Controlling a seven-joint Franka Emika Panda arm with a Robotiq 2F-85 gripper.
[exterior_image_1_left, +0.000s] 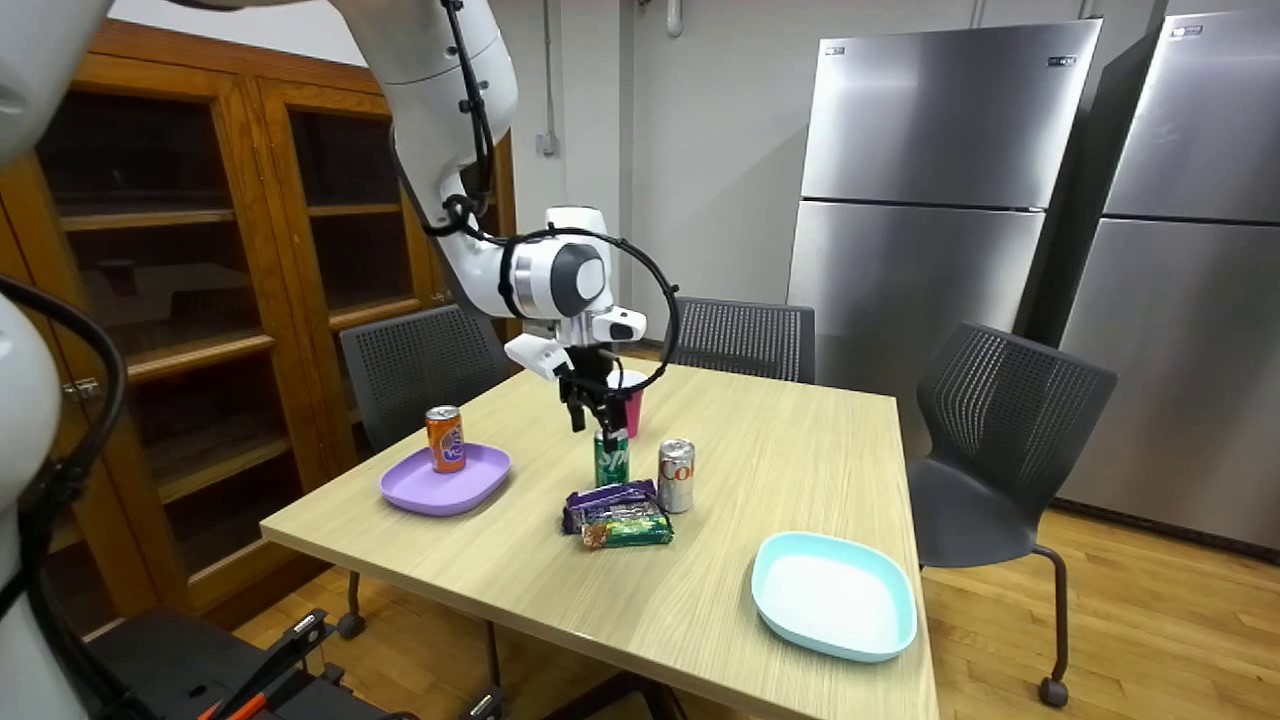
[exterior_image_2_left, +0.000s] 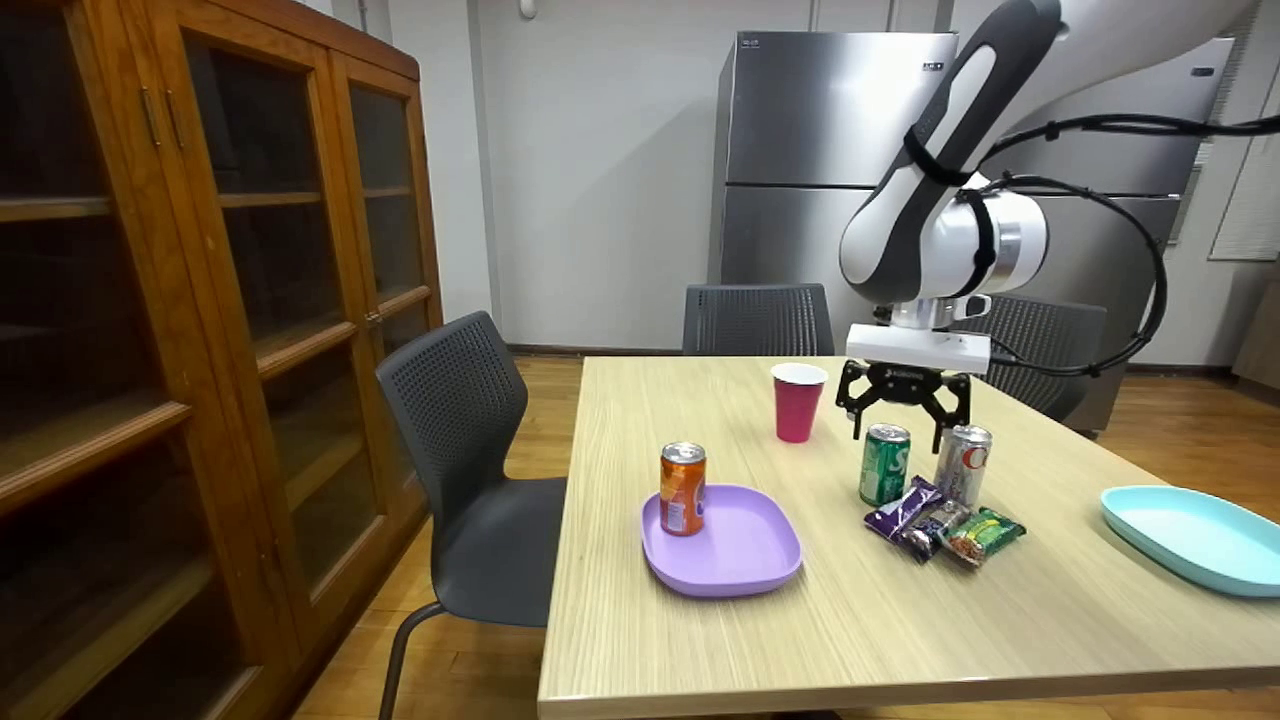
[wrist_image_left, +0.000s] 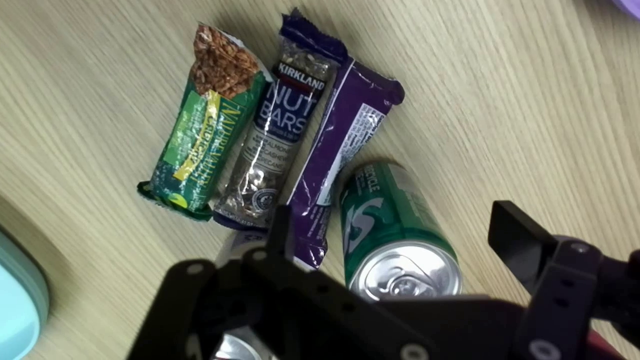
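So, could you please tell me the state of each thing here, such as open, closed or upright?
Gripper: open, holding nothing
Green can: upright
Silver can: upright
Orange can: upright, on the purple plate
Red cup: upright, contents hidden
Snack bars: lying down, wrapped
Turquoise plate: right side up
Cabinet: visible doors closed
Refrigerators: visible doors closed

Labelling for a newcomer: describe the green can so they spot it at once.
On the pale table, look below the open tool. The green can stands upright there, beside the silver can and snack bars. Of these, only it is both green and cylindrical.
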